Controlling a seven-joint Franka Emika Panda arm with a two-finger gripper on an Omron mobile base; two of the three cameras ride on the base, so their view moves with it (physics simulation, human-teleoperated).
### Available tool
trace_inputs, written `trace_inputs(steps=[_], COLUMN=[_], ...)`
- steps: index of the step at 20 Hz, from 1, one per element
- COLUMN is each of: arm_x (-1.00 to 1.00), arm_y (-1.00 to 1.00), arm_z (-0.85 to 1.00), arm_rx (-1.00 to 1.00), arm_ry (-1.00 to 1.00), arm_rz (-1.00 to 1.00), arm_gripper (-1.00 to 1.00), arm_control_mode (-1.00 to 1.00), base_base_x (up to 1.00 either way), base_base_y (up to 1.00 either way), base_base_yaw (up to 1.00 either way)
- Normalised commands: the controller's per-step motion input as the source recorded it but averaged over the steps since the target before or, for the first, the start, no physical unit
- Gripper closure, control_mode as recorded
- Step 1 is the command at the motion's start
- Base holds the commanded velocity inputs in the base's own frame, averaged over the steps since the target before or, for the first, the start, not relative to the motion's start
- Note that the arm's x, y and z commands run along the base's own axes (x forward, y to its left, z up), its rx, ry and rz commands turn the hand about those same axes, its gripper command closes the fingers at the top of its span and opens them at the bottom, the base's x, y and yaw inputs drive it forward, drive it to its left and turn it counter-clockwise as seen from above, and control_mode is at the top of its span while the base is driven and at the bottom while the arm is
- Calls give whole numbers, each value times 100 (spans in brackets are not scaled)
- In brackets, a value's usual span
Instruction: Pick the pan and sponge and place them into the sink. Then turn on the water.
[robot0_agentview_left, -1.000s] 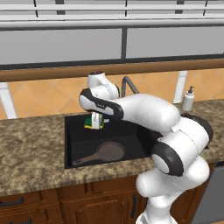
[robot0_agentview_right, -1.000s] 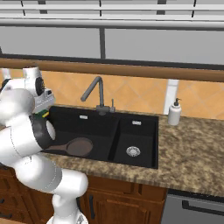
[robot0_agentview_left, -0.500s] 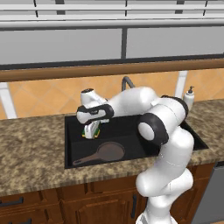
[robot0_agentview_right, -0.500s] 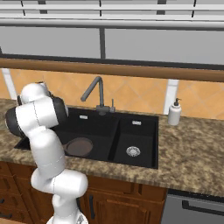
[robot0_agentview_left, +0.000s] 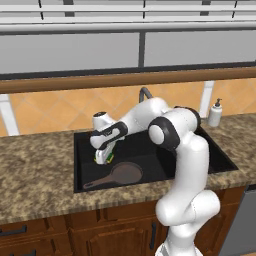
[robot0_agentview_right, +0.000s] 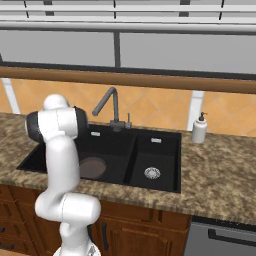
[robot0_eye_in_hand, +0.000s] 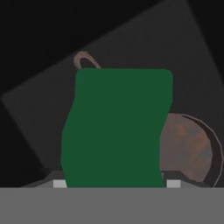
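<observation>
Hanging low inside the left basin of the sink (robot0_agentview_left: 80, 165), the pincer (robot0_agentview_left: 104, 158) is clamped on the sponge (robot0_agentview_left: 103, 157), just above the pan (robot0_agentview_left: 126, 173) on the basin floor. Best to part the jaws only once the sponge sits clear beside the pan's handle, so it drops flat.

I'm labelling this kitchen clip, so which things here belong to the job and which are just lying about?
Job:
- small yellow-and-green sponge, in the two-finger gripper
- round dark brown frying pan, in the basin
- black double-basin sink
- dark grey gooseneck faucet

Lying about:
- white soap dispenser bottle
</observation>
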Motion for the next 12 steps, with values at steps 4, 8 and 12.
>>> trace_inputs(steps=[4,8,12], arm_x=[30,22,29], arm_y=[0,0,0], arm_z=[-56,-62,-56], arm_rx=[0,3,3], arm_ry=[0,0,0], arm_rz=[-3,-1,0], arm_gripper=[100,100,100], arm_control_mode=[-100,-100,-100], base_base_x=[0,0,0], base_base_y=[0,0,0], base_base_yaw=[0,0,0])
